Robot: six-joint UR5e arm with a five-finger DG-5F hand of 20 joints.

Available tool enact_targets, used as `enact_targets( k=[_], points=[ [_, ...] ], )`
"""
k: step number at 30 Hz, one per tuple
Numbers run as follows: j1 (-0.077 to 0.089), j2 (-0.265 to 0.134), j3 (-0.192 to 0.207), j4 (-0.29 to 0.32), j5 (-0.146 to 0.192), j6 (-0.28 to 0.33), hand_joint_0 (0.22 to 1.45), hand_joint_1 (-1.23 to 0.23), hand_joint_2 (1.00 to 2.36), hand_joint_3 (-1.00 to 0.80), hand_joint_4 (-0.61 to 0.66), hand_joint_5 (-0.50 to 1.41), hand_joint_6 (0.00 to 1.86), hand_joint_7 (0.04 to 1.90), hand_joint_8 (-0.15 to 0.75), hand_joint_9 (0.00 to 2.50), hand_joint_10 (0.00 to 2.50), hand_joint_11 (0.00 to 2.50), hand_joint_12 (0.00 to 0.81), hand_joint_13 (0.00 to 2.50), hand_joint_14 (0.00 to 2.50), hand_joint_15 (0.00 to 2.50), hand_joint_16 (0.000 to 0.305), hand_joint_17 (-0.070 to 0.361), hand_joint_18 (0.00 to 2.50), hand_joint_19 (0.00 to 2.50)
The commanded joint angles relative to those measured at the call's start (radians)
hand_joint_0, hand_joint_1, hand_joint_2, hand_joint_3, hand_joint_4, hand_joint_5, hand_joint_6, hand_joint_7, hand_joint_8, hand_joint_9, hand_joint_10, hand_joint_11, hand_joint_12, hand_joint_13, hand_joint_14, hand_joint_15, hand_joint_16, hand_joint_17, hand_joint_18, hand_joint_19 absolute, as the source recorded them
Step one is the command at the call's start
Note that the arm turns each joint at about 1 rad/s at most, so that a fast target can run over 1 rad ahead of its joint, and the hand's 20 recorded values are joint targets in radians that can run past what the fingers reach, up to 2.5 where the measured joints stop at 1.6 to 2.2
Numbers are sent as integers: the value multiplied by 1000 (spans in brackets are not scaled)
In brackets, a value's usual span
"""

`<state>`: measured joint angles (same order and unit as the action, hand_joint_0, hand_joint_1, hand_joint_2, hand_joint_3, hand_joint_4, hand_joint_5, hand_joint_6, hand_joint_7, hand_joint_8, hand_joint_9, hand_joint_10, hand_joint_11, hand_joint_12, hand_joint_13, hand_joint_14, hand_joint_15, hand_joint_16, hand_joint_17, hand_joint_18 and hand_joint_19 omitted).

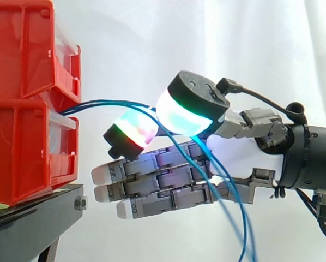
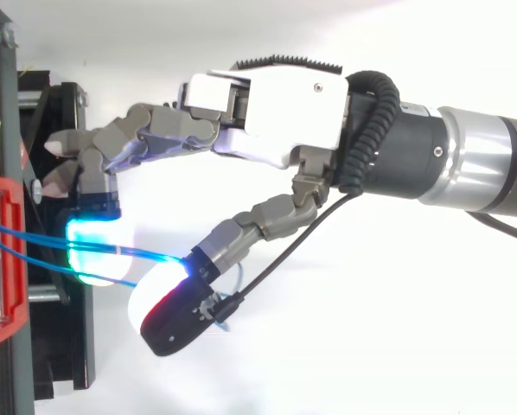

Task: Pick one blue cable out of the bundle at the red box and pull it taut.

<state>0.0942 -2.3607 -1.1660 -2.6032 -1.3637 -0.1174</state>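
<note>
Side view, two thin blue cables (image 1: 114,101), running from red box (image 1: 21,98) past hand (image 1: 157,180), drooping beyond, grasp impossible to tell.

The red bins (image 1: 21,98) ran past the side view's left and top edges; the black stand (image 1: 37,215) beneath them was cut at the bottom. The blue cables (image 1: 119,102) were hidden inside the bins at one end and left the bottom edge at the other.
</note>
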Motion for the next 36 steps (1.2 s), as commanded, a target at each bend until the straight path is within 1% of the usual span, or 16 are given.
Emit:
enact_targets(
  k=[1, 3, 6, 7, 10, 11, 13, 16, 18, 22, 25, 29, 31, 34, 35, 36],
  points=[
    [1, 0, 0, 0, 0, 1, 516, -915, 1000, -500, 146, -242, 920, 829, 310, 446, 8, 328, 389, 183, 2, 65, 59, 132, 259, 13],
    [1, 0, 0, 0, 0, 1, 489, -842, 1000, -500, 170, -228, 911, 829, 336, 492, 5, 334, 400, 191, 2, 72, 61, 137, 259, 35],
    [1, 0, 0, 0, 0, -1, 490, -786, 1000, -500, 164, -214, 902, 844, 344, 527, 8, 330, 401, 197, 2, 80, 61, 137, 254, 55],
    [1, 0, 0, 0, 0, 1, 505, -742, 1000, -500, 160, -207, 897, 854, 344, 537, 6, 330, 396, 195, 2, 81, 60, 135, 246, 57],
    [-1, 0, 0, 0, 0, -1, 549, -672, 1000, -500, 151, -196, 887, 910, 340, 566, 6, 325, 380, 201, 3, 85, 57, 129, 234, 75],
    [1, 0, 0, 0, 0, 1, 549, -674, 1000, -500, 155, -196, 887, 913, 341, 568, 6, 318, 379, 202, 3, 85, 57, 128, 234, 81],
    [1, 0, 0, 0, 0, -1, 589, -655, 1005, -420, 145, -193, 891, 934, 341, 579, 6, 320, 371, 208, 2, 86, 55, 123, 229, 81],
    [1, 0, 0, 0, 0, -1, 599, -674, 1011, -306, 140, -194, 903, 967, 340, 587, 7, 347, 370, 222, 3, 97, 54, 121, 238, 86],
    [1, 0, 0, -2, 0, 1, 604, -695, 1012, -228, 154, -193, 921, 938, 352, 600, 6, 359, 382, 233, 3, 97, 56, 127, 262, 80],
    [1, 1, 0, 0, 0, -1, 616, -713, 1011, -161, 154, -190, 936, 927, 370, 622, 6, 372, 393, 257, 4, 94, 59, 133, 298, 70],
    [1, 0, 0, 0, 0, -1, 652, -773, 1014, -219, 110, -195, 936, 931, 345, 602, 7, 379, 369, 253, 2, 80, 54, 122, 306, 63],
    [1, 0, 0, 0, 0, -1, 691, -853, 1012, -313, 111, -195, 935, 897, 335, 598, 7, 381, 373, 263, 3, 74, 54, 122, 317, 34],
    [1, 0, 0, -3, 0, 1, 718, -873, 1006, -395, 109, -194, 930, 878, 329, 590, 7, 379, 376, 259, 2, 61, 54, 122, 329, 12],
    [1, 0, 0, -2, 0, 1, 759, -901, 1000, -499, 106, -196, 917, 927, 325, 574, 7, 370, 378, 254, 0, 50, 54, 122, 332, 0],
    [2, 0, 2, -2, 0, -1, 775, -913, 1000, -500, 116, -196, 917, 949, 324, 572, 9, 367, 377, 254, 1, 47, 54, 122, 330, 0],
    [1, 0, 2, -3, 0, 1, 782, -911, 1000, -500, 124, -195, 919, 929, 321, 571, 7, 368, 377, 255, 3, 46, 54, 122, 338, 0]
  ],
)
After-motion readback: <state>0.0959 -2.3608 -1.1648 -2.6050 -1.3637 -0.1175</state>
